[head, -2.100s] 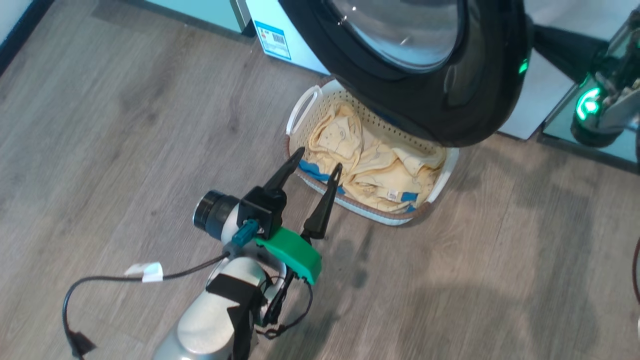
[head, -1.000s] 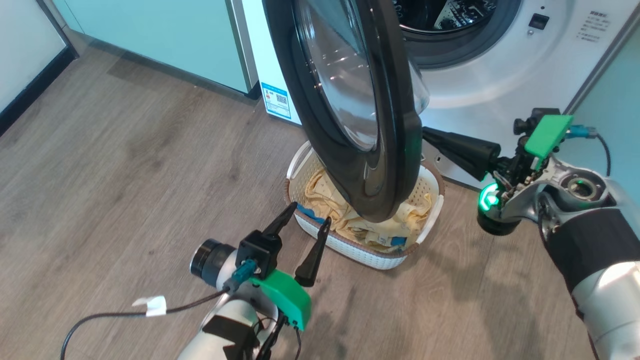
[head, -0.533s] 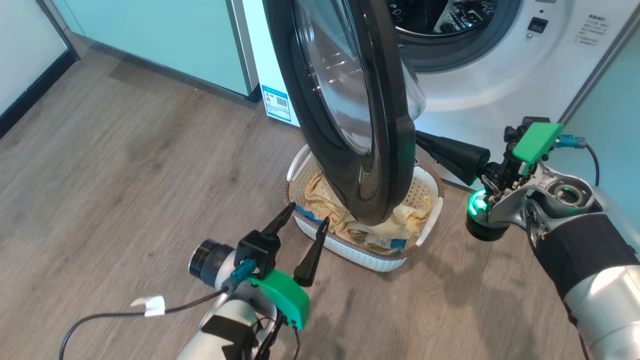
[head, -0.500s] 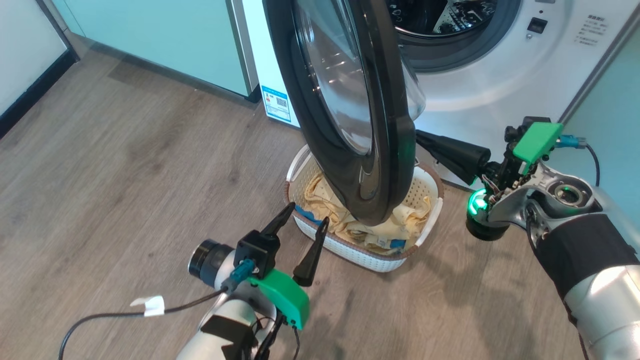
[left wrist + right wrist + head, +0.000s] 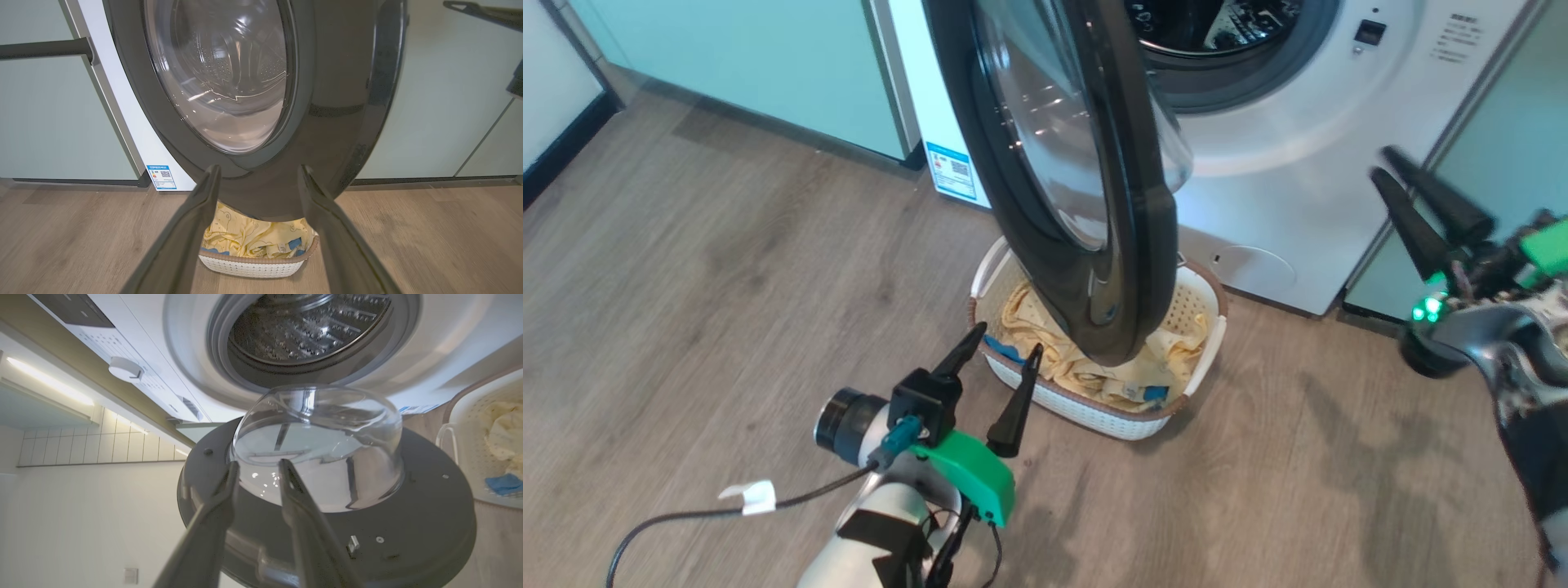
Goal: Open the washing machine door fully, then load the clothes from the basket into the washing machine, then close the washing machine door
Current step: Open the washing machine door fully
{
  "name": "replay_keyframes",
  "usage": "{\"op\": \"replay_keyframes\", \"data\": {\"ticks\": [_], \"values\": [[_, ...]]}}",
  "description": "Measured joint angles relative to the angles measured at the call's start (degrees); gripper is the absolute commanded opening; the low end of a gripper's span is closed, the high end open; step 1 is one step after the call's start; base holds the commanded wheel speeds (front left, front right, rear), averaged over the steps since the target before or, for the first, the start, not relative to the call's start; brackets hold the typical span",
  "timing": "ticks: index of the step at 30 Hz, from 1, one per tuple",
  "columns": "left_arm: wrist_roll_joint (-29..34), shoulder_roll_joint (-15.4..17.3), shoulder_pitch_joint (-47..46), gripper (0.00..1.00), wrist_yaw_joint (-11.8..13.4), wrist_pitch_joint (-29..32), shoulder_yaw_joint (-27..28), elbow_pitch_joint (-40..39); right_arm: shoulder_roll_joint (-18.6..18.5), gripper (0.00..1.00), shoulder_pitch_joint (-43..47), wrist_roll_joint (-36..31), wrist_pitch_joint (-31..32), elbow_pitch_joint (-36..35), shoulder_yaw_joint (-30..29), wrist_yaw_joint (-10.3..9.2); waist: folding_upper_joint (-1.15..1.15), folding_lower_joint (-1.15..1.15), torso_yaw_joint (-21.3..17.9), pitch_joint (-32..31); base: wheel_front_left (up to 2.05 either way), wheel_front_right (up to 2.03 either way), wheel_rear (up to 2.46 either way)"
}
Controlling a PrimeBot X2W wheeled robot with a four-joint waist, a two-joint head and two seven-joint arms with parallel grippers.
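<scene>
Your left tool (image 5: 1006, 340) has its fingers spread wide and empty, tips just at the near rim of the basket (image 5: 1094, 412). The clothes (image 5: 1025, 314) lie straight ahead of it and lower, and the basket's long side faces it, so this is the nearer arm. The catch is that the washing machine door (image 5: 1086, 269) hangs edge-on over the basket's middle (about half swung, I judge) and wants pushing wider first. Your right tool (image 5: 1382, 162), fingers narrowly parted and holding nothing, is well apart, at the right of the washing machine (image 5: 1282, 188). Everything stands on a wood floor (image 5: 727, 269), with pale green cabinets (image 5: 727, 65) alongside.
</scene>
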Motion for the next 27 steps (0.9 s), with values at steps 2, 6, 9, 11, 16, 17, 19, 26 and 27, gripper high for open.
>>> {"op": "replay_keyframes", "data": {"ticks": [2,6,9,11,16,17,19,26,27], "values": [[0.1,0.0,0.0,1.0,0.0,0.0,0.5,0.0,-1.1,1.0,2.1,-1.6,-3.1,-2.9,-1.6,0.0,0.0,0.0,-0.6,0.1,0.0,0.0,0.0],[0.4,0.0,0.0,1.0,0.0,0.0,1.5,0.0,-3.4,1.0,6.6,-6.7,-9.8,-7.9,-3.4,0.0,0.0,0.0,-1.9,0.3,0.0,0.0,0.0],[1.0,0.0,0.0,1.0,0.0,0.0,1.6,0.1,-4.6,1.0,10.6,-11.0,-15.7,-11.4,-4.4,0.0,0.0,0.0,-2.6,0.2,0.0,0.0,0.0],[1.0,0.0,0.0,1.0,0.0,0.0,2.1,0.2,-5.4,1.0,13.0,-15.2,-20.1,-13.4,-4.4,0.0,0.0,0.0,-3.2,0.2,0.0,0.0,0.0],[1.2,0.0,0.0,1.0,0.0,0.0,3.3,0.6,-7.7,1.0,18.0,-28.5,-32.0,-15.1,-3.6,0.0,0.0,0.0,-4.9,0.1,0.0,0.0,0.0],[1.4,0.0,0.0,1.0,0.0,0.0,3.4,0.6,-7.8,1.0,18.9,-31.5,-34.5,-15.1,-3.5,0.0,0.0,0.0,-5.3,0.0,0.0,0.0,0.0],[1.4,0.0,0.0,1.0,0.0,0.0,3.5,0.7,-7.9,1.0,20.9,-37.2,-37.3,-15.0,-2.9,0.0,0.0,0.0,-6.0,-0.2,0.0,0.0,0.0],[1.9,0.1,1.3,1.0,0.0,0.0,4.7,0.8,-4.4,1.0,28.3,-65.5,-39.7,-18.0,-11.3,0.0,0.0,0.0,-8.0,-0.9,0.0,0.0,0.0],[1.9,0.2,1.5,1.0,0.0,0.0,5.0,0.8,-1.4,1.0,31.0,-72.2,-39.7,-21.2,-14.2,0.0,0.0,0.0,-8.5,-0.9,0.0,0.0,0.0]]}}
